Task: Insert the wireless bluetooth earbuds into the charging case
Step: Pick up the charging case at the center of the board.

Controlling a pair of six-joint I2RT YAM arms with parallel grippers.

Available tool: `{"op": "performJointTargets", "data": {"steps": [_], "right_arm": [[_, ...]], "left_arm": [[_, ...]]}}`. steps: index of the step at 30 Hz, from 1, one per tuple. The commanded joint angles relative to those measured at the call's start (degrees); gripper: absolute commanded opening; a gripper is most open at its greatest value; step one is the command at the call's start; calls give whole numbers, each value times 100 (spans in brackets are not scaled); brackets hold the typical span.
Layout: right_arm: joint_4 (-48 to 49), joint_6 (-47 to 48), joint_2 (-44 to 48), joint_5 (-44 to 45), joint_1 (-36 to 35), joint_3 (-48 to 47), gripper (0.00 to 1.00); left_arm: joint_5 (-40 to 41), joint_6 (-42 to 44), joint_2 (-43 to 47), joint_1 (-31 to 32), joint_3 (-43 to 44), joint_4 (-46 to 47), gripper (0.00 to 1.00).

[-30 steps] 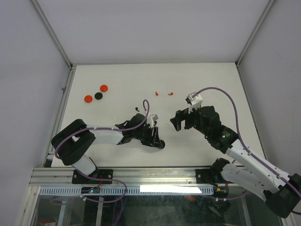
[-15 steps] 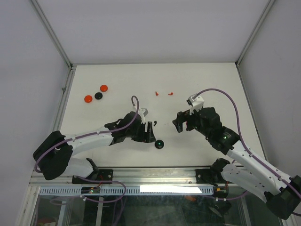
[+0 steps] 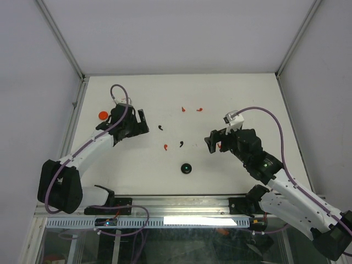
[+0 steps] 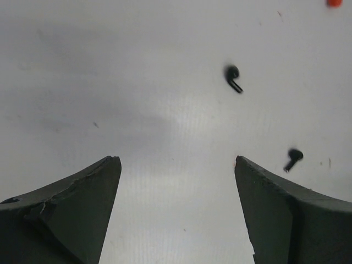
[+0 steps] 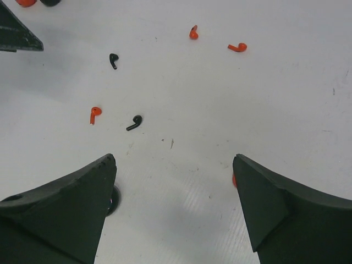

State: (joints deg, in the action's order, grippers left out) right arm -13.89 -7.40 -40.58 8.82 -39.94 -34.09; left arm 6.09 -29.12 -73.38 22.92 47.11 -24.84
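A black earbud [image 5: 133, 123] and a red earbud [image 5: 94, 114] lie loose on the bench [image 5: 275, 110], just ahead and leftward of my right claw [image 5: 173, 159]. It gapes wide and empty, like my left claw [image 4: 176, 159]. I'd centre over one bud first, then pinch gently across it.

Six earbuds [image 5: 133, 122], four discs [image 3: 102, 115]

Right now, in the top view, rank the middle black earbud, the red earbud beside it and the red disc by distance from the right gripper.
1. Black earbud, centre, just left of the right gripper.
2. Red earbud, further left.
3. Red disc, far left edge.
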Motion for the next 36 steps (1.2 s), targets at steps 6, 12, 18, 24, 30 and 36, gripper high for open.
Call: {"op": "performJointTargets", "data": {"steps": [6, 12, 18, 24, 30, 36], "right_arm": [[535, 85, 94, 144, 11, 41, 91], [636, 140, 36, 175, 8, 92, 91], [702, 185, -89, 208, 13, 96, 92], [730, 230, -225, 187, 7, 86, 92], [730, 264, -301, 225, 18, 64, 92], [708, 292, -364, 218, 21, 26, 92]], "left_arm": [[934, 944, -1357, -1342, 1298, -110, 86], [1431, 1302, -2334, -1805, 2032, -91, 82], [1285, 1405, -3159, -2054, 2596, 145, 76], [1044, 1441, -3936, -2236, 3283, 197, 72], [973, 1497, -4438, -2328, 3798, 199, 71], [908, 1563, -4661, -2409, 3937, 199, 66]]}}
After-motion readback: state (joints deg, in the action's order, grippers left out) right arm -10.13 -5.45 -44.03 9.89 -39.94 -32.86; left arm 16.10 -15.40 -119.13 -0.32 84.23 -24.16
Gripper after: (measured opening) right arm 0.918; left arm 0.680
